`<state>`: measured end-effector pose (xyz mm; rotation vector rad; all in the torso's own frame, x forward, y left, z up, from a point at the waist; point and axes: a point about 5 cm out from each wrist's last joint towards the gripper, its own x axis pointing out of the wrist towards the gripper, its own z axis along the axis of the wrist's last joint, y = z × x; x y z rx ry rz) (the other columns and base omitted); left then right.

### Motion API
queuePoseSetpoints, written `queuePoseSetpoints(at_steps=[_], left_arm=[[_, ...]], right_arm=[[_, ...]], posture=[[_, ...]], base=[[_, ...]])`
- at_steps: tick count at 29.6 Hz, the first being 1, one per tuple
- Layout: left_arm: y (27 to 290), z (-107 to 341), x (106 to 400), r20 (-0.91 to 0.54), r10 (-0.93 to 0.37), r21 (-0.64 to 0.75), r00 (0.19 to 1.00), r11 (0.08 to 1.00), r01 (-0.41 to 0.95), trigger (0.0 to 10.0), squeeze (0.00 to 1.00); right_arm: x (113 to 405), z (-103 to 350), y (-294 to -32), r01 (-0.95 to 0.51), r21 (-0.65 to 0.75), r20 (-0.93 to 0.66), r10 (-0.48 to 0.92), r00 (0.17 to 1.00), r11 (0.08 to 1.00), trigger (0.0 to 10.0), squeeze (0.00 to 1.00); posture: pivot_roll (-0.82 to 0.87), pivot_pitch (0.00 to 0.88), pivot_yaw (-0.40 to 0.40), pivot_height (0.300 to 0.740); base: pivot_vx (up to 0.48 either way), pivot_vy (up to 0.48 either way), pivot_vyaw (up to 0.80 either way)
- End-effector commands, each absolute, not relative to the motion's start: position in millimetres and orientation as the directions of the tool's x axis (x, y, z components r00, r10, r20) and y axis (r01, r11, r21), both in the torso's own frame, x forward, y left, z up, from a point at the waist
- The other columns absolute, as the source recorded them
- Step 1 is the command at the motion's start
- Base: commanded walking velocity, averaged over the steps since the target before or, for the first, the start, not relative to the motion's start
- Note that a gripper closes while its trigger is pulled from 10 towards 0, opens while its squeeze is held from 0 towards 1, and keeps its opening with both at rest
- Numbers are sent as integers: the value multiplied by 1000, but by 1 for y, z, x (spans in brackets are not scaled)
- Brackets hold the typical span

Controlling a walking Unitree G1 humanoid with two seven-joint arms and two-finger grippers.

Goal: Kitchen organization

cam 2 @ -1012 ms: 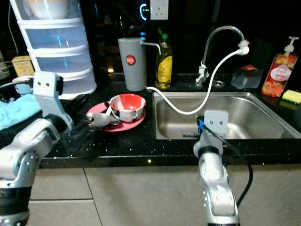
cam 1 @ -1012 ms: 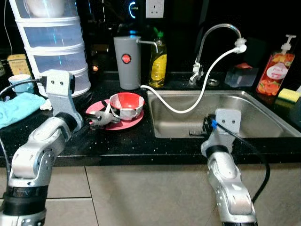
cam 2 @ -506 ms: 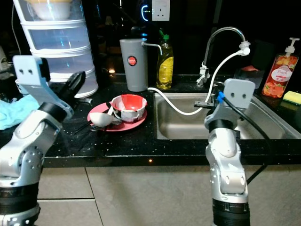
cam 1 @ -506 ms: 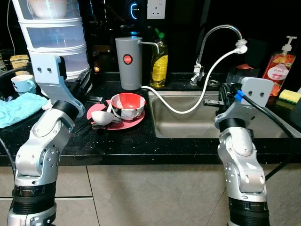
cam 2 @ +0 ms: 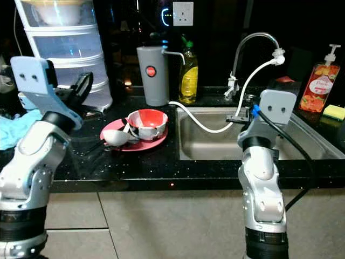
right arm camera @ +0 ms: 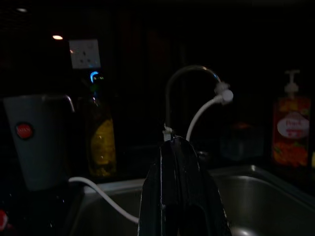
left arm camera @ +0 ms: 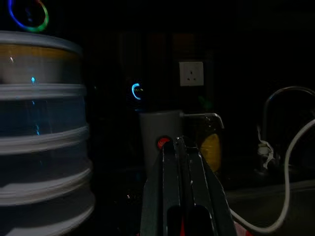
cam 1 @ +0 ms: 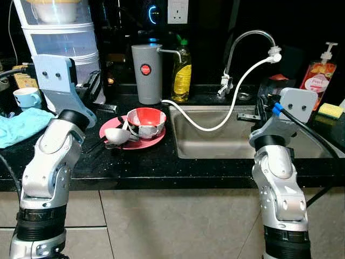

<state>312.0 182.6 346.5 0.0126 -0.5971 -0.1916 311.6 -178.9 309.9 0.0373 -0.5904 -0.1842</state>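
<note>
Red bowl (cam 1: 145, 121) on pink plate (cam 1: 152, 141), both hands closed, raised

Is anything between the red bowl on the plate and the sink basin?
Only the white hose, which runs from the grey dispenser over the sink's left rim, beside the red bowl. The counter strip between holds nothing else visible.

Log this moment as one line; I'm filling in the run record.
left gripper: raised beside plate, fingers shut, empty | right gripper: raised over sink, fingers shut, empty | bowl, spoon: on plate
</note>
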Motion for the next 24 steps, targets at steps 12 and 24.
queuePoseSetpoints(at_steps=[12, 24], left_arm=[[178, 342, 315, 545, -195, 144, 816, 980, 138, 10000, 0], [176, 341, 315, 543, -205, 159, 814, 977, 140, 10000, 0]], right_arm=[[311, 308, -180, 170, 84, 544, -188, 818, 982, 10000, 0], [311, 306, -181, 173, 84, 538, -191, 821, 981, 10000, 0]], posture=[[-80, 14, 23, 740], [-81, 18, 25, 740]], base=[[315, 0, 0], [0, 0, 0]])
